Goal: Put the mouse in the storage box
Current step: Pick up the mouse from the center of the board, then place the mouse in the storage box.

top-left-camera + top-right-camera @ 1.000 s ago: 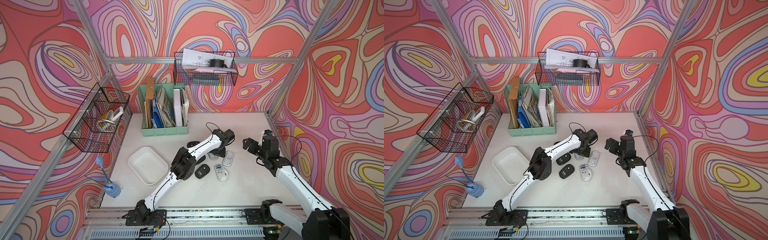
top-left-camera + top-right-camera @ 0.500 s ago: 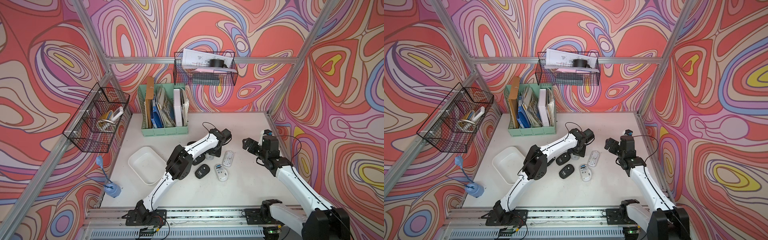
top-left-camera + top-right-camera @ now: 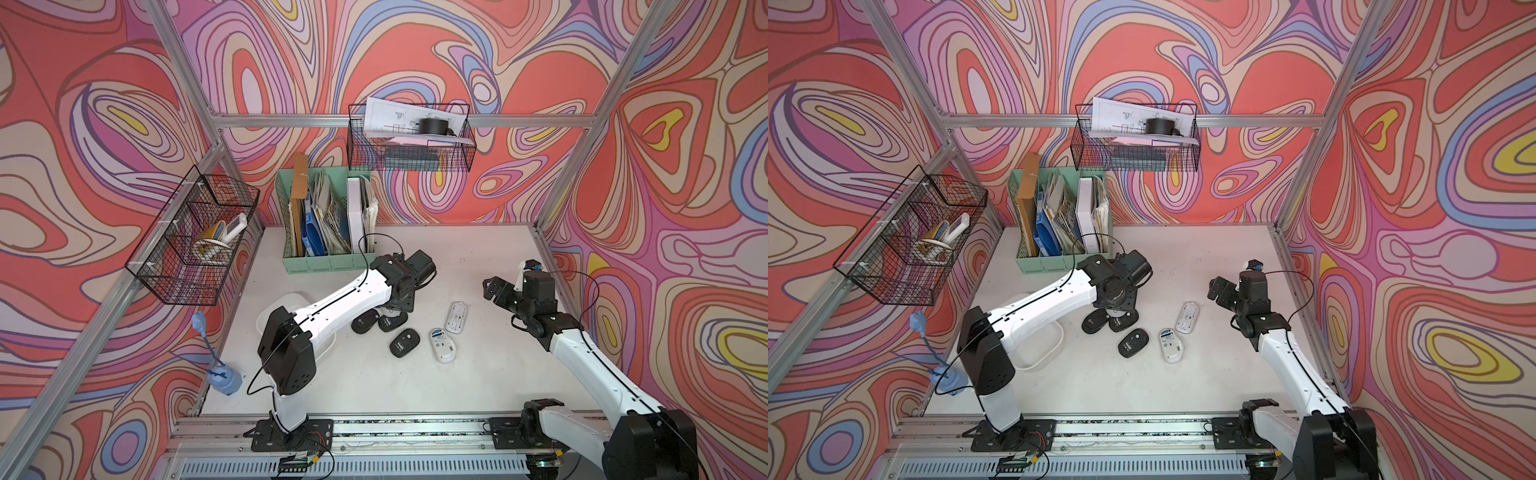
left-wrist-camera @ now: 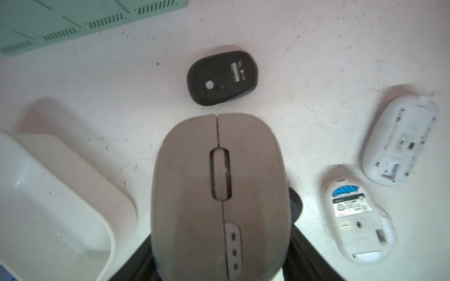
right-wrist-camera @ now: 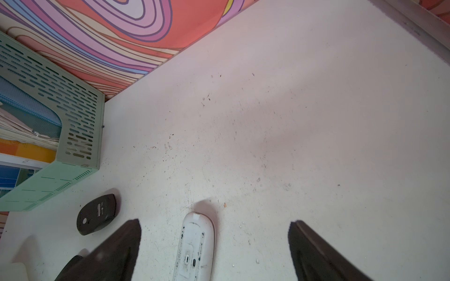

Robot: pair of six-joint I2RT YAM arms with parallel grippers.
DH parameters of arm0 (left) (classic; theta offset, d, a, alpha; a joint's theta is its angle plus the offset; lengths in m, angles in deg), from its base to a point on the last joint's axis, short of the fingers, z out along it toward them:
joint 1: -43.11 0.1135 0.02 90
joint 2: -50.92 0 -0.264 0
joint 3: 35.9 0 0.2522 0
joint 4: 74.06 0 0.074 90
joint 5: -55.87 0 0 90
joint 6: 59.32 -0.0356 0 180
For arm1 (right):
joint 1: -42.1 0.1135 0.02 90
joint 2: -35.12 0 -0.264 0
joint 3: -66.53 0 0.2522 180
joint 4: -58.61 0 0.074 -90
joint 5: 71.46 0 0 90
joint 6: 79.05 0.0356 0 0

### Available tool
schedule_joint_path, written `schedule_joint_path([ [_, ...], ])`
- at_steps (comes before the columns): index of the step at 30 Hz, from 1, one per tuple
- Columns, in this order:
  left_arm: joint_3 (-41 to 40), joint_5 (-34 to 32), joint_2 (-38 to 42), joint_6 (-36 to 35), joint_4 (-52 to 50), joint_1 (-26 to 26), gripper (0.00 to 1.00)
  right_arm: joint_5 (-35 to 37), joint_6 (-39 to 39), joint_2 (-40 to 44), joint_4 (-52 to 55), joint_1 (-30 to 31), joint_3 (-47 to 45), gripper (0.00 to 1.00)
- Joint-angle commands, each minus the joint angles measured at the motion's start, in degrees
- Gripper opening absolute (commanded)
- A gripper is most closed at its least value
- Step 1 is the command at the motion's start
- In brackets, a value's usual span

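Note:
My left gripper [image 4: 220, 253] is shut on a pale grey mouse [image 4: 216, 194], buttons facing the left wrist camera, its dark fingers [image 4: 306, 253] flanking the mouse's sides. In both top views that gripper [image 3: 392, 307] hangs just above a cluster of black mice [image 3: 363, 323]. The white storage box [image 3: 291, 301] lies to its left, partly hidden under the left forearm; its rim [image 3: 1042, 353] and wall [image 4: 60, 194] show. My right gripper [image 3: 492, 289] stands open over the table, nothing between its fingers [image 5: 117, 250].
Two upturned white mice [image 3: 441, 345] [image 3: 457, 318] and a black mouse [image 3: 404, 343] lie mid-table. A mint-green file organiser [image 3: 328, 262] stands at the back. Black wire baskets [image 3: 195, 241] [image 3: 409, 141] hang on the walls. A blue gooseneck gadget [image 3: 224, 378] sits at the left edge.
The left gripper has closed on the pale grey mouse and drawn slightly left with it; its elbow has swung left. The right arm has not moved.

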Motion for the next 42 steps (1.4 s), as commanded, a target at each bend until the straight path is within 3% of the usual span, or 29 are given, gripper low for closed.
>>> schedule_joint_path([
  [1, -7.87, -1.71, 5.89, 4.29, -0.72, 4.52, 0.56, -0.98, 0.47, -0.83, -0.71, 0.17, 0.44, 0.96],
  [13, -29.84, -2.47, 24.53, 8.47, -1.21, 20.53, 0.56, -1.32, 0.77, -1.11, -0.36, 0.33, 0.67, 0.96],
  [20, -39.82, 5.04, 26.70, 10.14, 4.25, 27.63, 0.56, -1.60, 0.62, -1.86, -0.18, 0.32, 1.38, 0.96],
  [29, -41.51, 9.20, 20.24, 8.36, 11.65, 28.79, 0.57, -1.71, 0.67, -2.39, -0.34, 0.29, 1.26, 0.96],
  [36, -40.69, 16.82, 13.89, 8.28, 19.62, 28.56, 0.57, -1.50, 0.45, -2.43, -0.22, 0.36, 0.88, 0.96],
  [42, -36.53, 18.78, 9.10, 9.03, 22.60, 26.30, 0.57, -1.84, 0.69, -3.43, -0.49, 0.55, 1.47, 0.96],
])
